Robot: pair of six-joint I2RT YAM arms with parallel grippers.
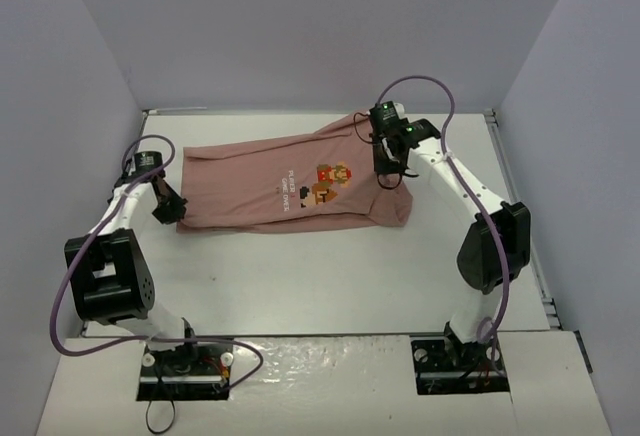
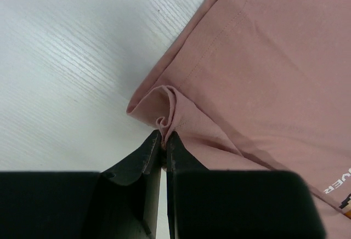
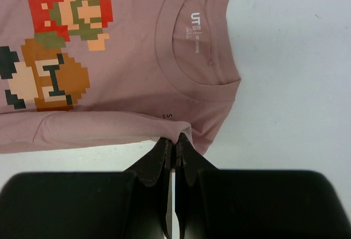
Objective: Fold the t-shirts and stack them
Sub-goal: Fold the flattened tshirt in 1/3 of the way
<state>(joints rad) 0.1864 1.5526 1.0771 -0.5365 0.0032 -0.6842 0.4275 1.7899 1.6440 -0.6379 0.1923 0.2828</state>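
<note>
One dusty-pink t-shirt (image 1: 270, 191) lies flat across the middle of the white table (image 1: 300, 286), its pixel-figure graphic (image 1: 332, 183) facing up and its collar toward the right. My left gripper (image 1: 172, 206) is shut on a bunched bit of the hem corner (image 2: 164, 119) at the shirt's left end. My right gripper (image 1: 388, 171) is shut on a fold of cloth (image 3: 176, 135) at the shoulder, just beside the collar (image 3: 200, 41). In the right wrist view the graphic (image 3: 55, 47) sits at the upper left.
Grey walls (image 1: 300, 26) close off the table on the left, back and right. The arm bases (image 1: 185, 366) stand at the near edge. Bare white tabletop (image 2: 66, 58) lies left of the hem.
</note>
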